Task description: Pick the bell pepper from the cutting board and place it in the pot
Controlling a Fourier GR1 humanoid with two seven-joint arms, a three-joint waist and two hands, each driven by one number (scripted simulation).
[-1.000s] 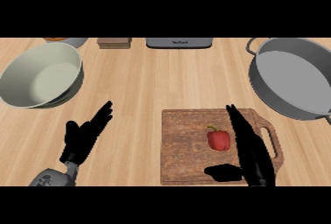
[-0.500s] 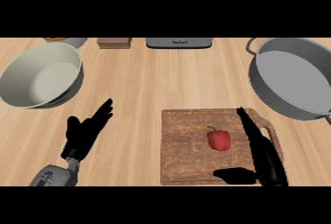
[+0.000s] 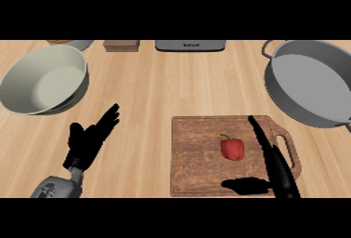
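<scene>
Fingers first, from my left: my left hand (image 3: 87, 142) shows low at the left of the head view with its fingers straight and slightly fanned, pointing up and away over bare wood, holding nothing and touching nothing I can make out; I read it as resting. Up beyond it sits a large pale green-grey round bowl (image 3: 42, 85), which plays no part in this job. Moving across, the brown wooden cutting board with a handle slot (image 3: 198, 158) lies on the light wooden counter (image 3: 165, 88), and the small red bell pepper with a green stem (image 3: 232, 148) lies near the board's middle, untouched. My right hand (image 3: 273, 160) stands edge-on over the board just to the right of the pepper, fingers (image 3: 259, 132) straight and pressed together in a long blade, thumb (image 3: 245, 186) stuck out to the left below the pepper; there is a visible gap between hand and pepper, so nothing is gripped. At the far right, the big grey metal pot with a side handle (image 3: 312, 83) holds nothing that I can see. By my judgement nothing of the task is done yet: closing round the pepper, lifting it, carrying it up and right, and releasing it in the pot all remain.
</scene>
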